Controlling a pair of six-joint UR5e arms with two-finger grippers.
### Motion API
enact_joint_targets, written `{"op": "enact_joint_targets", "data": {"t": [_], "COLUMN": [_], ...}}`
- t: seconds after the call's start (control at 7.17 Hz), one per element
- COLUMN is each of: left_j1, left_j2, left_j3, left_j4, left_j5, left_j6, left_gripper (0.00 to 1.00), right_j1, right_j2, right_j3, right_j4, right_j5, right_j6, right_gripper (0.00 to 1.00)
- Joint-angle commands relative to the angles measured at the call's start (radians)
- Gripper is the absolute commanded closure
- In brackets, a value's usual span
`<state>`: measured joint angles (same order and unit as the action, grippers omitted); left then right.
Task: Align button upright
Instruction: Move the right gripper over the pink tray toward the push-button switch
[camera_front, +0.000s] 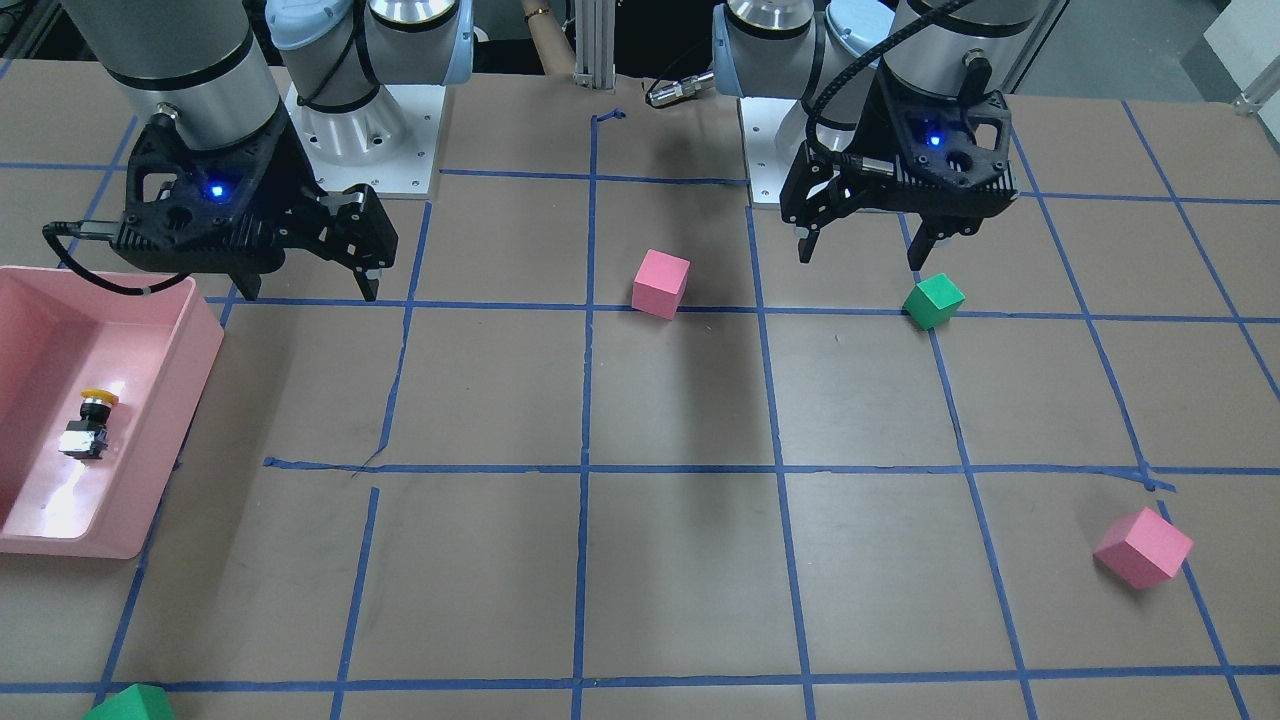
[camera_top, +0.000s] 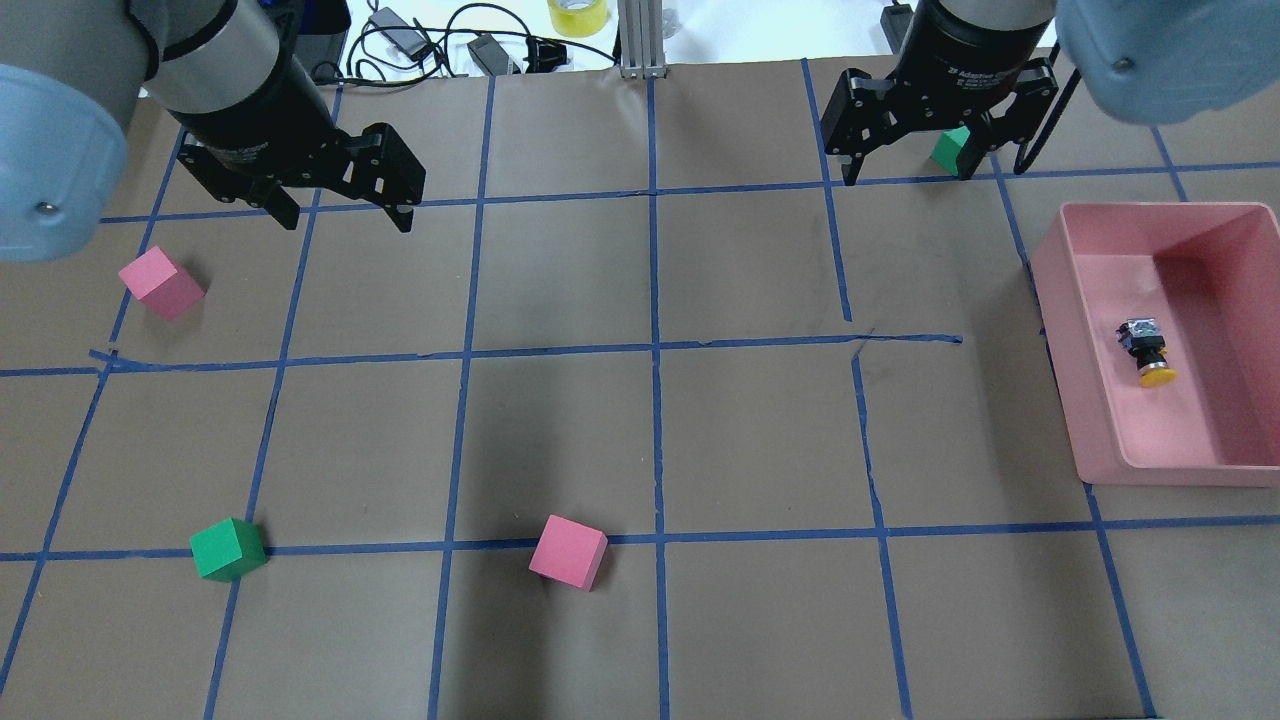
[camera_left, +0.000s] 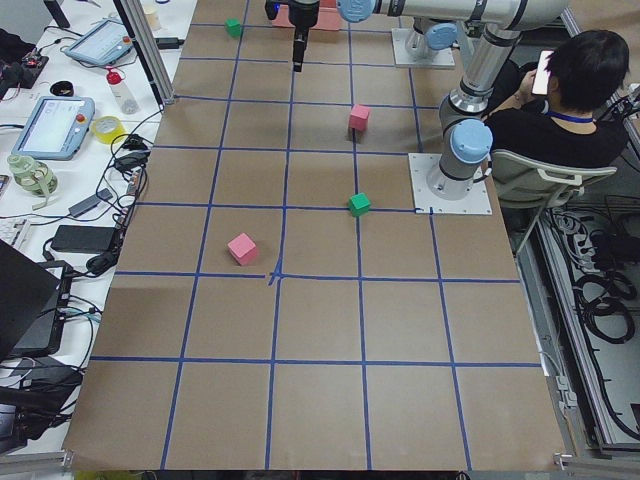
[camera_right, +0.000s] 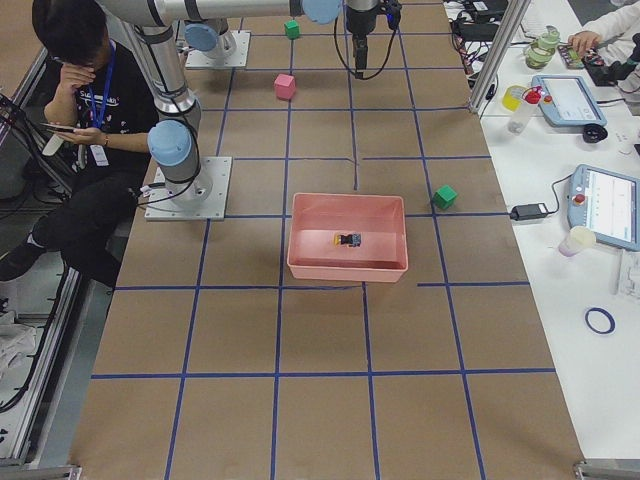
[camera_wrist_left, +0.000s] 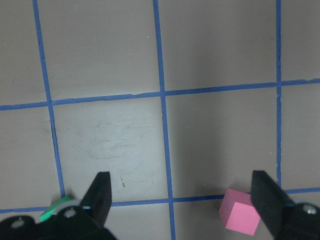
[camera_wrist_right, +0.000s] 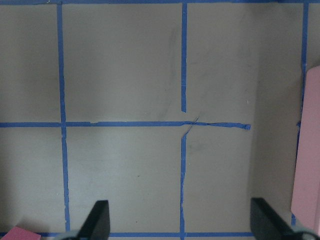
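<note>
The yellow-capped, black-necked push-button switch (camera_top: 1145, 350) lies on its side inside a pink plastic tray (camera_top: 1100, 410) on the robot's right. The right gripper (camera_front: 309, 290) and left gripper (camera_front: 859, 258) hover spread wide, empty.

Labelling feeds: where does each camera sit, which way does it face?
Front-facing: across table, facing robot; left gripper view-right, right gripper view-left.
Overhead: behind robot, looking forward-down; both arms.
Exterior left: table end; left arm near.
Exterior right: opposite end; right arm near.
Left wrist: downward; own fingers.
Right wrist: downward; own fingers.
Shared: front-facing, overhead, exterior right show button in pink bin.
</note>
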<state>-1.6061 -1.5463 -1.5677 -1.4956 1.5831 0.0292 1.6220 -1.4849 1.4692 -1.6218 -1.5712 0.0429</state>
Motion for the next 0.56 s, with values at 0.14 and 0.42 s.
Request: {"op": "enact_joint_targets", "data": {"t": [0.14,0.42], "left_j1": [0.0,0.0], "left_j2": [0.0,0.0], "left_j3": [0.0,0.0], "left_j4": [0.002,0.0], "left_j5": [0.0,0.0], "left_j6": [0.0,-0.002], "left_gripper": [0.0,0.0], "right_j1": [-0.004,-0.075], "right_j2": [0.0,0.003], "right_j3": [-0.003,-0.006], "right_j4": [-0.024,-0.024], "right_j5": [0.002,-0.004], "right_j6": [-0.003,-0.044], "right_gripper": [0.0,0.0]}}
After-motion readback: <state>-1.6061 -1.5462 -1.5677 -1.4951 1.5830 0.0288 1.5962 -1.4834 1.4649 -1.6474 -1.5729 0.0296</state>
